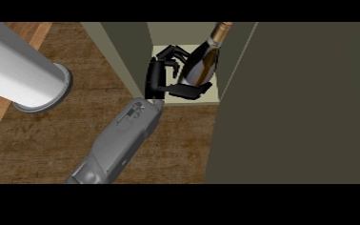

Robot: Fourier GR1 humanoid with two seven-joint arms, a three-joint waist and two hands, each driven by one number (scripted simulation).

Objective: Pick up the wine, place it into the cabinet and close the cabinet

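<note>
The wine bottle [200, 63] is dark with a gold-foil neck pointing toward the top of the view. It sits inside the open cabinet [128, 57], over the pale shelf floor [224, 83]. My left hand [160, 74] reaches in from the lower left and is shut on the bottle. Its fingers curl round the far side and the thumb wraps under the base. The hand hides the bottle's lower left side. My right hand does not show.
The cabinet's open door [295, 105] is a broad dark olive panel filling the right side. A large pale grey cylinder [32, 74] with a flanged end lies over the wooden counter [63, 143] at the left.
</note>
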